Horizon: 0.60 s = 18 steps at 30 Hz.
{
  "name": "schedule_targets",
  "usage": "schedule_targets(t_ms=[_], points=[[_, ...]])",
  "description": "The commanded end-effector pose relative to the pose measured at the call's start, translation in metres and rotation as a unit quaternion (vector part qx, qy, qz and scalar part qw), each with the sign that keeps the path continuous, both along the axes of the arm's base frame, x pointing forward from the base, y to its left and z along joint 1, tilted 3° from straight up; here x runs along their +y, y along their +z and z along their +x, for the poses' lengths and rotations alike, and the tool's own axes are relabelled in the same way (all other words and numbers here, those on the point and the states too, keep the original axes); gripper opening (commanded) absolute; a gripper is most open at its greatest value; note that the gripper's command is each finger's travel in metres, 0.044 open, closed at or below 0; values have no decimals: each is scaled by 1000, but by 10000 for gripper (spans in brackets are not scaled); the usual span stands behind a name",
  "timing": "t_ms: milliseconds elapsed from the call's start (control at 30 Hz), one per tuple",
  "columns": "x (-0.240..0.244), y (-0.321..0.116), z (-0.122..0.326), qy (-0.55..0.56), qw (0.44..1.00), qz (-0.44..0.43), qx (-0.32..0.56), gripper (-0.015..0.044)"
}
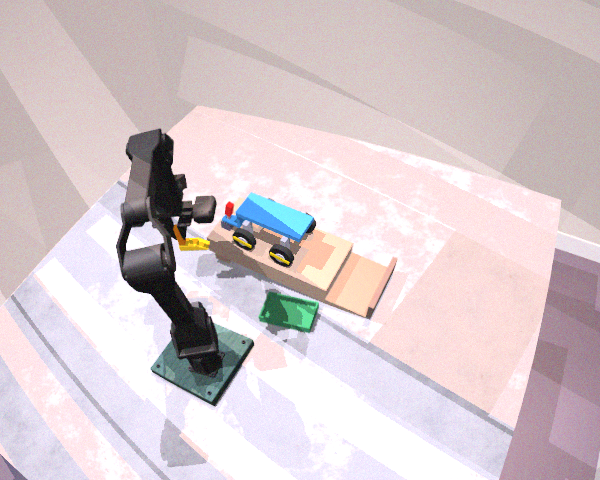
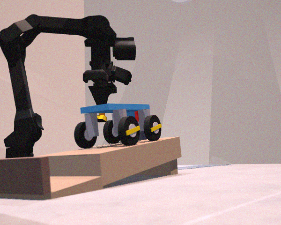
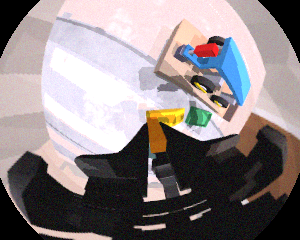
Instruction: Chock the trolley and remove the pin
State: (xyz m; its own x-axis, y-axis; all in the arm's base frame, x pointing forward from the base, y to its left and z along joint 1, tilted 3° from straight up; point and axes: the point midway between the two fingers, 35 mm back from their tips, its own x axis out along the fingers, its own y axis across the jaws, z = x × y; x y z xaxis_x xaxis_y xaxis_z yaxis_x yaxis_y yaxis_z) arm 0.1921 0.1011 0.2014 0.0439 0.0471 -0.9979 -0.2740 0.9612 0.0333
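My gripper (image 1: 176, 227) (image 2: 101, 104) (image 3: 152, 125) is shut on the chock's orange handle. The yellow chock (image 1: 194, 243) (image 2: 101, 117) (image 3: 173, 117) hangs in the air beside the ramp's uphill end; its black base cannot be made out. The blue trolley (image 1: 274, 214) (image 2: 116, 108) (image 3: 236, 70) stands on the ramp (image 1: 337, 253) (image 2: 140, 157) (image 3: 172, 60). The red-headed stop pin (image 1: 229, 209) (image 2: 136, 116) (image 3: 206, 50) is upright in its blue holder at the trolley's uphill end. The green tray (image 1: 290, 326) (image 3: 199, 118) is empty.
The ramp's low end runs into a flat wooden section with a raised end stop (image 1: 383, 286) (image 2: 45, 177). The tray lies between the ramp and the arm's dark green base plate (image 1: 179, 374). The trolley's near wheels (image 1: 244, 239) face the arm's side.
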Motion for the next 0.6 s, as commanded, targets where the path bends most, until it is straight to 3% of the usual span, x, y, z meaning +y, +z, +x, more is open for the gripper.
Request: schedule_targets(t_ms=[0, 567], points=[[0, 0, 0, -60, 998, 2, 1, 0], [0, 0, 0, -343, 939, 14, 14, 0]])
